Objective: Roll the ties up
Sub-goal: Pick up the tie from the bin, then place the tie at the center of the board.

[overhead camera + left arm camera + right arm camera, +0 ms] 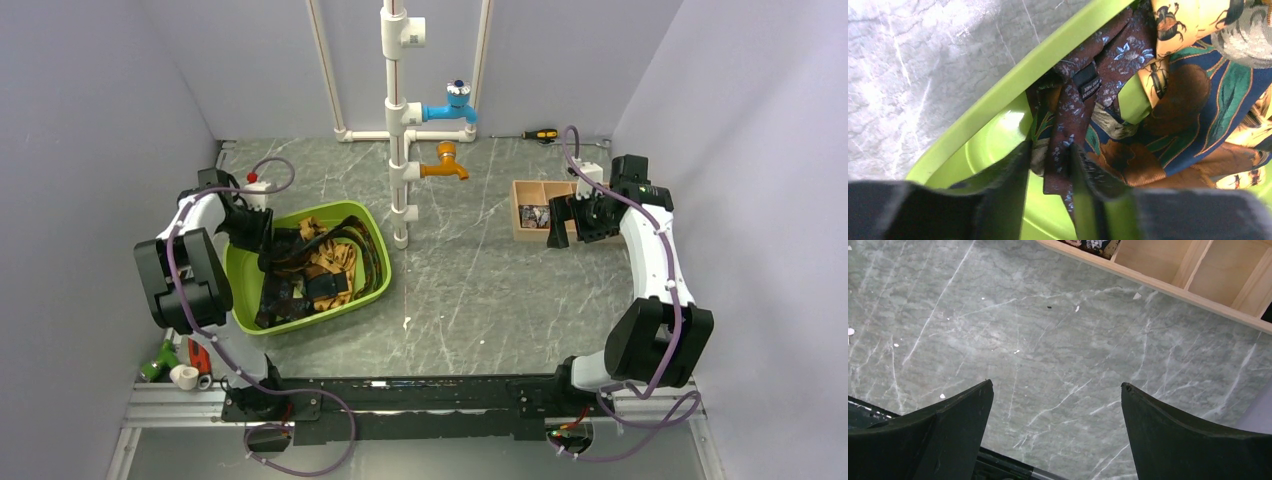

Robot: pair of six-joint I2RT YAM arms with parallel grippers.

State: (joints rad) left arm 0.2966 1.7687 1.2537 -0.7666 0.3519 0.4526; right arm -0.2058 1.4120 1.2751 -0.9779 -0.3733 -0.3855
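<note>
Several ties lie tangled in a green basin at the left. My left gripper reaches into the basin's back left corner. In the left wrist view its jaws stand close on either side of the end of a dark brown tie with pale speckles, which fills the gap together with a fold of green-tan fabric. An orange beetle-print tie and a navy, teal and brown tie lie beside it. My right gripper hovers open and empty over bare table.
The basin's rim runs diagonally just left of my left fingers. A wooden compartment box sits at the back right, its edge showing in the right wrist view. A white pipe stand with blue and orange taps rises mid-table. Small tools lie at the near left.
</note>
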